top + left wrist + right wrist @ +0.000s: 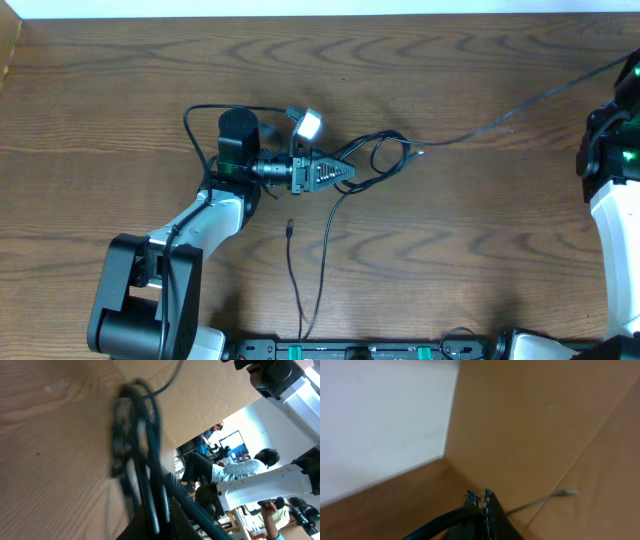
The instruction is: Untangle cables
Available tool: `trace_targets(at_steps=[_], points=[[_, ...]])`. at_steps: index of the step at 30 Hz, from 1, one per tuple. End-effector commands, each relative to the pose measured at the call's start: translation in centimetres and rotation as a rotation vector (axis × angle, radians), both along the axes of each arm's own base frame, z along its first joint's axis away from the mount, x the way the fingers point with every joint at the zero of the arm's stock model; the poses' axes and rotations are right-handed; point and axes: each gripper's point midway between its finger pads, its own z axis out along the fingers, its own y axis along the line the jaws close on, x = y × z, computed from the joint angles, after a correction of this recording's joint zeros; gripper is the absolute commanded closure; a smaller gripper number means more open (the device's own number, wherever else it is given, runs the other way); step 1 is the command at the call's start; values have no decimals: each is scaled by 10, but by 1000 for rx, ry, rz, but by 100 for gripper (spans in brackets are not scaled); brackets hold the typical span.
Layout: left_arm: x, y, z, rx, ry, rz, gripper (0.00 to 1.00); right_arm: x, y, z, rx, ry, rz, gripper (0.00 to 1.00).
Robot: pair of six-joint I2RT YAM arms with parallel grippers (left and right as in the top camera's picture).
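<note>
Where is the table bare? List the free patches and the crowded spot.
Free: the wide stretch lower right, between the cable tails running to the near edge and the right arm; also the far-left table beyond the left arm. Crowded: mid-table, where the left gripper meets the cable loops and white plug.

The counter is showing dark brown wood with a bold grain, smooth and mostly matt. The cables are looking like thin black rubbery plastic, glinting slightly up close. The left claw is appearing as matt black plastic, and the arm behind it is wearing smooth, glossy white shells. The right claw is showing black pads with rough, toothed edges. At the counter's edge, brown cardboard is looking flat and matt, like paper, beside a smooth white wall.
</note>
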Motion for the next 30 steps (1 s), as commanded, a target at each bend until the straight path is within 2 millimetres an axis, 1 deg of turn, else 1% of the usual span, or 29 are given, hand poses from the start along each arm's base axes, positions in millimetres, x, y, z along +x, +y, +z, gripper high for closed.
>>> trace_targets(at_steps=[1, 3, 5, 7, 9, 11, 14, 16, 17, 18, 19, 20, 21, 22, 23, 24, 25, 26, 27, 28, 29, 30], points=[[-1, -1, 3, -6, -39, -9, 92, 16, 23, -8, 118, -29, 163, 99], [-1, -1, 2, -6, -39, -8, 92, 25, 38, -22, 196, -13, 255, 99], [0, -1, 2, -4, -39, -2, 92, 32, 50, -30, 246, -8, 322, 99], [2, -1, 2, -1, -40, 8, 92, 34, 53, -34, 266, -8, 343, 99], [4, -1, 1, 3, -41, 19, 92, 34, 53, -36, 269, 0, 342, 99], [8, 0, 0, 9, -42, 40, 92, 32, 54, -42, 280, 26, 338, 99], [14, 0, -2, 21, -44, 77, 92, 30, 61, -56, 315, 82, 369, 91], [19, 0, -3, 30, -46, 105, 92, 31, 73, -68, 359, 127, 431, 82], [21, 0, -4, 34, -47, 116, 92, 30, 80, -77, 404, 147, 457, 69], [23, 1, -5, 39, -48, 130, 92, 27, 83, -84, 461, 147, 448, 57], [25, 1, -5, 43, -49, 142, 92, 24, 86, -93, 529, 142, 428, 49], [28, 1, -6, 47, -49, 156, 92, 20, 88, -102, 608, 137, 398, 37], [29, 1, -6, 50, -50, 164, 92, 15, 91, -113, 681, 142, 367, 32], [30, 1, -7, 51, -50, 168, 92, 9, 94, -124, 754, 153, 333, 22], [30, 2, -7, 52, -50, 172, 92, 3, 98, -134, 814, 168, 308, 16], [31, 2, -7, 54, -50, 176, 92, -4, 107, -144, 890, 197, 300, 13], [32, 2, -7, 56, -51, 182, 92, -8, 115, -150, 932, 220, 309, 11], [33, 2, -8, 57, -51, 186, 92, -12, 125, -155, 976, 249, 337, 7], [33, 2, -8, 59, -51, 189, 92, -16, 141, -159, 1031, 289, 385, 5], [33, 2, -8, 58, -51, 189, 92, -18, 149, -161, 1060, 309, 409, 4], [34, 2, -8, 59, -51, 190, 92, -21, 160, -163, 1098, 332, 441, 5], [34, 2, -8, 59, -51, 192, 92, -24, 176, -164, 1147, 357, 492, 10]])
